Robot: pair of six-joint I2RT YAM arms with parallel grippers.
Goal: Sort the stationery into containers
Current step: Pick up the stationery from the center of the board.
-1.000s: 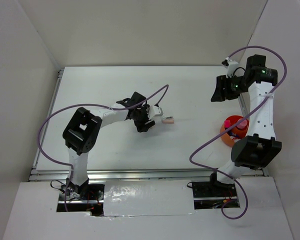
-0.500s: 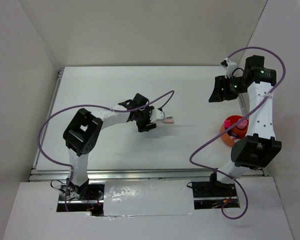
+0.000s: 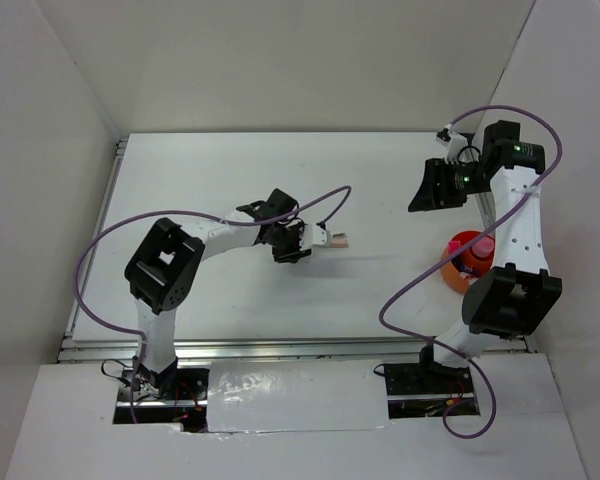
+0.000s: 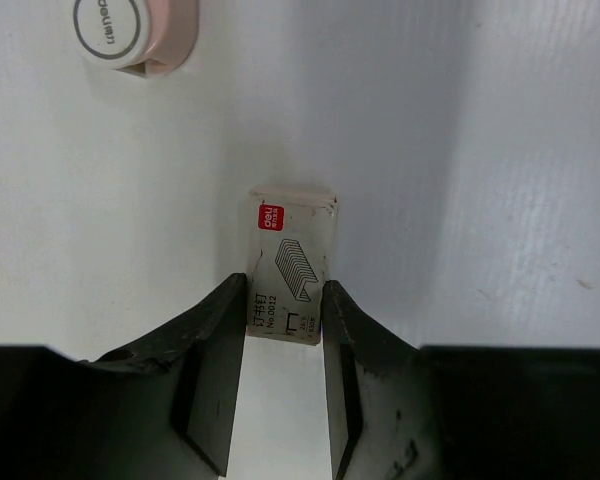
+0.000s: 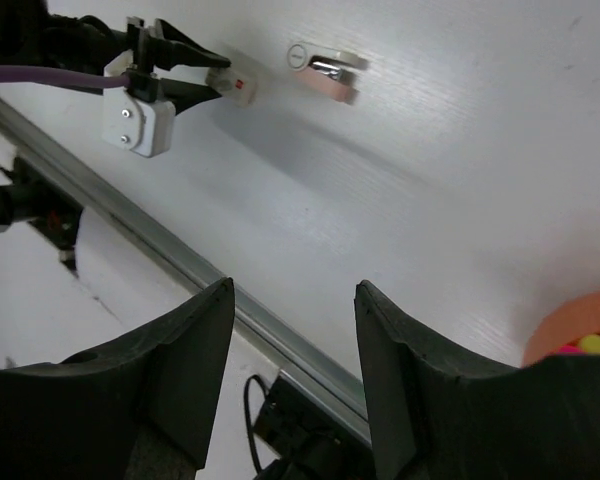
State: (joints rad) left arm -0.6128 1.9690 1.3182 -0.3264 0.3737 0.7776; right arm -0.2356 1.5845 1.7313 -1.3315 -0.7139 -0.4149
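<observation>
White staple box (image 4: 292,250) sits pinched between the fingers of the left end effector (image 4: 283,290) near the middle of the desk (image 3: 230,170). It is gripped at its near end, so the far end pokes out clear. Whether it's off the surface, I cannot tell. A pink item (image 4: 135,35) lies just beyond. The orange cup (image 3: 450,268) waits by the right edge with pieces inside. The right end effector (image 5: 295,290) hovers wide and empty, moving in toward the left one, likely to take the box.

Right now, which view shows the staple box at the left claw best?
Left wrist: the staple box sits centre frame between the left claw fingers, with its label readable. Right wrist shows it small and far off; top external shows only a pale speck.
</observation>
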